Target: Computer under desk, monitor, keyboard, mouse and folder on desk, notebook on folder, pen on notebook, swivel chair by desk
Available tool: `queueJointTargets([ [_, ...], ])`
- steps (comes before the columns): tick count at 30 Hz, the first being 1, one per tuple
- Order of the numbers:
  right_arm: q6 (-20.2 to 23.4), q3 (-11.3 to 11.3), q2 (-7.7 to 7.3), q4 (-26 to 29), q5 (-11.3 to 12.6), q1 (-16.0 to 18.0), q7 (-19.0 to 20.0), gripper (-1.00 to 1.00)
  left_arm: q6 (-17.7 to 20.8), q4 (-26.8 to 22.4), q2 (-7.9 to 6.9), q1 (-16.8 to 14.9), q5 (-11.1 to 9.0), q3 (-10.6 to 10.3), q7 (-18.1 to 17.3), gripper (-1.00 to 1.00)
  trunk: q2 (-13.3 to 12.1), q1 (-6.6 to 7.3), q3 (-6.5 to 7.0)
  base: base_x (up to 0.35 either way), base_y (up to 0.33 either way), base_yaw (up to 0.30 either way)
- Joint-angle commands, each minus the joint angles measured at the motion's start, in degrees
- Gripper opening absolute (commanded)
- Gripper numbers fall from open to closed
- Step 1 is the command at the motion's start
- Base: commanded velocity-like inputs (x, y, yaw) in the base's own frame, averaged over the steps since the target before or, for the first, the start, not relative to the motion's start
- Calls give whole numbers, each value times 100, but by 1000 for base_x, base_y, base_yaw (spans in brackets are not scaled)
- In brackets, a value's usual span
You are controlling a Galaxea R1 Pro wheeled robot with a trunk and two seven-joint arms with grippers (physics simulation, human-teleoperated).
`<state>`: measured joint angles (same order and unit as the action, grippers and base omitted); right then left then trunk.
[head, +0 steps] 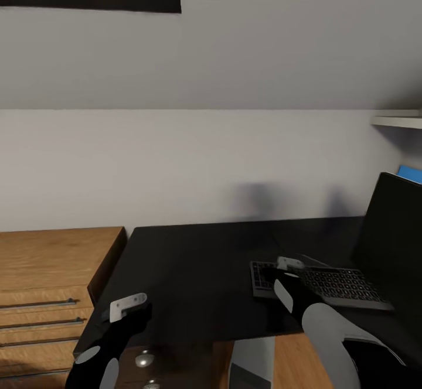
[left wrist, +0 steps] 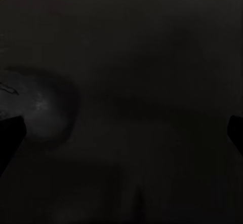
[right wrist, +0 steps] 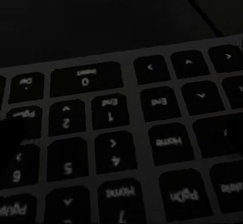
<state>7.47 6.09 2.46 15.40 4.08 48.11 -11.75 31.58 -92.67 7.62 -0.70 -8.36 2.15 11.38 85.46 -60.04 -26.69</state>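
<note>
Black desk (head: 193, 260): keyboard (head: 343, 283) directly under right gripper (head: 280, 272).

The left arm (head: 97, 357) reaches forward and low, its gripper (head: 130, 307) pointing ahead, jaws spread wide in its wrist view. The right arm (head: 334, 333) stretches up and inward, its gripper (head: 280, 272) angled down, dark fingertips (right wrist: 10, 138) set apart at the wrist view's edges.

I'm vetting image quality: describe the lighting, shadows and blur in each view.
Head view: evenly lit, two soft shadows on the wall above the desk. Left wrist view: nearly black, one faint pale smudge, nothing identifiable. Right wrist view: dim close-up of the keyboard, legends readable but soft.
</note>
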Motion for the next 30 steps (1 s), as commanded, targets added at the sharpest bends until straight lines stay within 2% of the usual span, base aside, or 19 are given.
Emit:
queueJointTargets([
  [1, 18, 33, 3, -117, 137, -3, -3, 100, 24, -6, 3, -7, -60, 2, 40, 100, 3, 0, -7, 0, 0, 252],
  [10, 30, 33, 0, -105, 137, -3, 7, 100, 18, -6, -4, -7, -60, -6, 40, 100, 3, 0, -7, 0, 0, 237],
  [18, 70, 33, 0, -102, 137, -3, 14, 100, 15, -6, -6, -9, -60, -12, 40, 100, 3, 0, -7, -47, 226, 7],
  [30, 71, 33, 0, -92, 137, -3, 15, 100, 15, -6, -1, -5, -60, -21, 40, 100, 3, 0, -7, -2, 21, 0],
])
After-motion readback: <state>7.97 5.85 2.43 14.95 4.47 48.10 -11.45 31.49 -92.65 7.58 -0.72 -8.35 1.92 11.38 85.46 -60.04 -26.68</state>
